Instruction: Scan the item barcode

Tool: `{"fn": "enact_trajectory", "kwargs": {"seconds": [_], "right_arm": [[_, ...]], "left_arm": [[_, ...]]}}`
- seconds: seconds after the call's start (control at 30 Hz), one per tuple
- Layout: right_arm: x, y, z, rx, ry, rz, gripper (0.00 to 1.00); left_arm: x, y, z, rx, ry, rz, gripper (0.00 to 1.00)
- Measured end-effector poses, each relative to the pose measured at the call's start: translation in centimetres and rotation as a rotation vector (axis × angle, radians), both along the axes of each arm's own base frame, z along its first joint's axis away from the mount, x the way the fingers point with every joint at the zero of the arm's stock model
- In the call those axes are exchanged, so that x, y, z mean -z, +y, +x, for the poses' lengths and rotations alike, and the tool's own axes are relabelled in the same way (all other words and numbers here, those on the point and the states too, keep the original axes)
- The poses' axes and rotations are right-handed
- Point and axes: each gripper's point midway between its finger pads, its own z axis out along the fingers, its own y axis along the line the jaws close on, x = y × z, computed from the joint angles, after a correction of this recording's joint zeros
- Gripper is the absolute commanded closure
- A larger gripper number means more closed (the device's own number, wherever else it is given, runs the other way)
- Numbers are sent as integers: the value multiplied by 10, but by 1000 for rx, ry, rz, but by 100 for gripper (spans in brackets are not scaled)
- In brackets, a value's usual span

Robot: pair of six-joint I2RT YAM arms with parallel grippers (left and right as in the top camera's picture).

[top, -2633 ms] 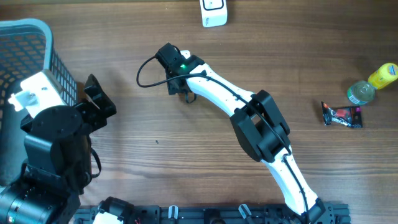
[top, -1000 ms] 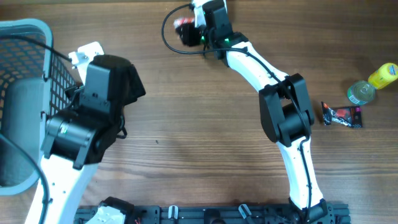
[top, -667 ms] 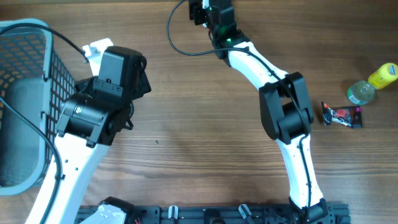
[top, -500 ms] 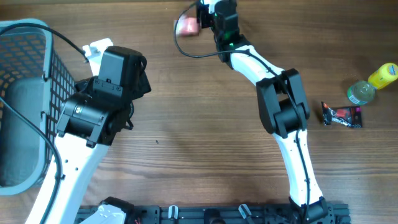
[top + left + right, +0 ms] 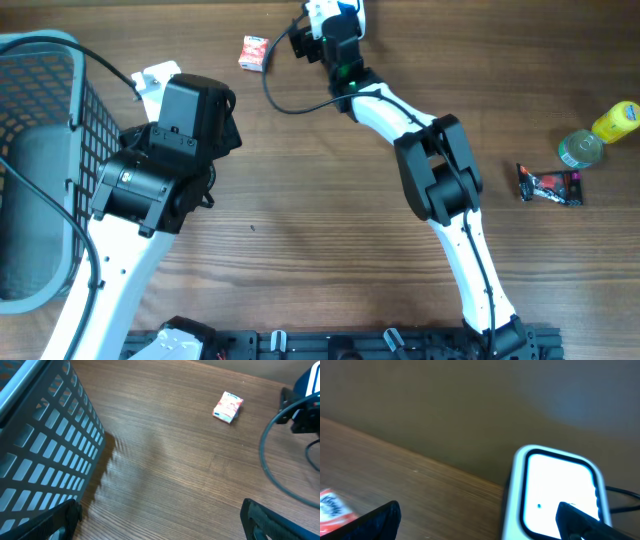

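left tool (image 5: 160,527): jaws wide apart | right tool (image 5: 480,527): jaws wide apart, arm (image 5: 430,180) stretched far forward

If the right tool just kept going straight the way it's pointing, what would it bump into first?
Probably the white scanner: it stands just ahead of the open right tool, slightly right of centre, in line with one finger. Depth is unclear. The small box lies off left.

Mock shop checkout, this: blue shopping basket (image 5: 40,40) on the left, white barcode scanner (image 5: 560,492) at the far edge, small box (image 5: 254,52), snack packet (image 5: 548,185) and bottle (image 5: 590,140) on the wooden table (image 5: 300,250).
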Motion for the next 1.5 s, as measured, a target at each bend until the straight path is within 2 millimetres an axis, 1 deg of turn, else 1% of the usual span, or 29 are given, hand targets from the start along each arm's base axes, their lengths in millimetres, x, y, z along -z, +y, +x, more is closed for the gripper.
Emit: {"fn": "enact_trajectory", "kwargs": {"seconds": [0.07,0.13,0.2,0.33,0.4,0.47,0.53,0.63,0.73,0.8,0.9,0.93,0.97,1.0,1.03,1.1,1.13,1.17,1.23,1.27,1.3,1.33,1.37,1.43,1.5], "right_arm": [[7,5,-9,-10,61,-43,0],[8,8,-19,-35,112,-96,0],[4,15,-32,-102,165,-151,0],[0,35,-69,-307,269,-225,0],[4,45,-85,-402,314,-233,0],[16,57,-108,-534,372,-245,0],[18,65,-121,-623,384,-246,0],[14,73,-127,-697,352,-248,0],[-4,80,-115,-701,245,-237,0],[-9,80,-109,-677,224,-233,0],[-6,70,-99,-571,260,-217,0],[-4,66,-98,-548,280,-211,0],[1,58,-98,-510,322,-205,0],[1,45,-97,-456,369,-192,0],[-2,36,-95,-426,388,-182,0],[-13,13,-89,-362,416,-157,0],[-25,-4,-83,-317,417,-137,0],[-47,-33,-72,-241,405,-108,0],[-83,-81,-61,-132,379,-64,0],[-103,-109,-60,-71,374,-43,0],[-116,-126,-58,-37,360,-30,0],[-137,-153,-58,18,340,-11,0],[-153,-171,-60,51,323,2,0],[-177,-193,-67,93,298,16,0],[-182,-197,-74,103,312,17,0]], "left_arm": [[0,0,0,0,-1,0,0],[-1,0,1,0,-4,-1,0],[-1,0,2,0,-10,-3,0],[-3,0,2,-2,-16,-3,0],[-3,0,2,-2,-19,-4,0],[-6,1,0,-3,-27,-7,0],[-10,1,-2,-3,-40,-11,0],[-14,3,-4,-6,-55,-14,0],[-15,4,-5,-18,-61,-20,0],[-17,3,-2,-28,-82,-33,0],[-24,-2,18,-45,-151,-57,0],[-22,-5,30,-53,-168,-58,0],[-18,-7,39,-58,-172,-58,0],[-14,-8,50,-65,-177,-59,0],[0,-7,62,-78,-151,-51,0],[8,-7,75,-60,-141,-76,0],[13,-3,82,-52,-132,-92,0],[19,1,87,-44,-116,-106,0],[34,9,100,-35,-88,-142,0],[39,8,107,-23,-83,-159,0],[47,5,114,-10,-75,-173,0],[55,0,122,7,-68,-188,0],[62,-6,131,20,-73,-202,0],[82,-20,147,25,-65,-246,0],[100,-29,158,-6,-63,-303,0]]}}
